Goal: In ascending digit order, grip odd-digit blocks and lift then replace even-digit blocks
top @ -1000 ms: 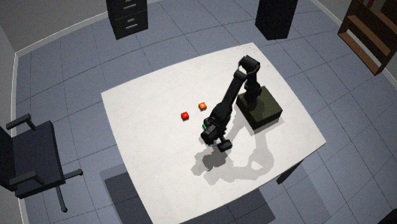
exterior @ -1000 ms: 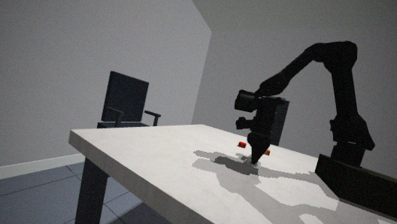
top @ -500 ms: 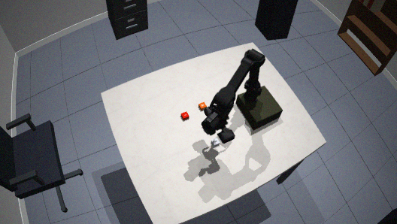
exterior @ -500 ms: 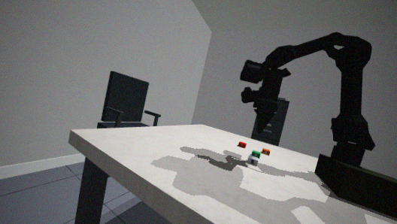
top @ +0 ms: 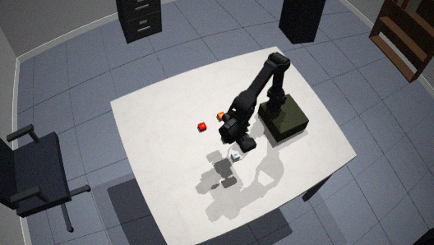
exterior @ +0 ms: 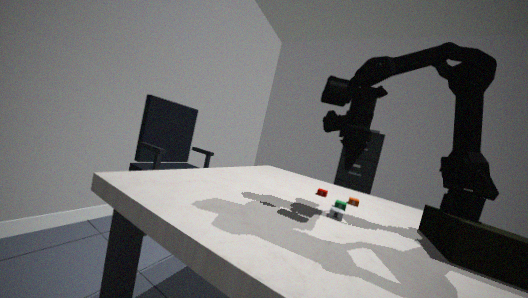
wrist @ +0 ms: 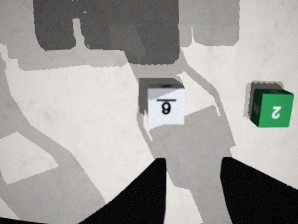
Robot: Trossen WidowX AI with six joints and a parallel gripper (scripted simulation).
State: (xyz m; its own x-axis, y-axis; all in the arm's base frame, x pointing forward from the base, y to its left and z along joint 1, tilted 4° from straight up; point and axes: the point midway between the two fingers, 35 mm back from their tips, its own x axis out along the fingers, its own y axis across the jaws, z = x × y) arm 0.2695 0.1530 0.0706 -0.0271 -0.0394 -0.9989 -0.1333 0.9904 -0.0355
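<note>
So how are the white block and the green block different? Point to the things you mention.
The white block [top: 235,154] [exterior: 336,214] [wrist: 166,106] is pale, while the green block [exterior: 340,204] [wrist: 275,109] is strongly coloured. The white block's digit has a bar printed alongside it; the green block's 2 has none. In the wrist view, the white block sits near the middle, the green block towards the right edge. Both are small cubes with black or white digits, standing on the table [top: 148,107] [exterior: 165,187] [wrist: 65,105].

Tabletop [top: 164,107] [exterior: 200,192] [wrist: 55,105]: smooth, matt, faintly mottled, to its edges. Office chair [top: 39,173] [exterior: 167,129]: seat matt, cloth-like. Bookshelf [top: 400,39]: brown, wood-like boards.
</note>
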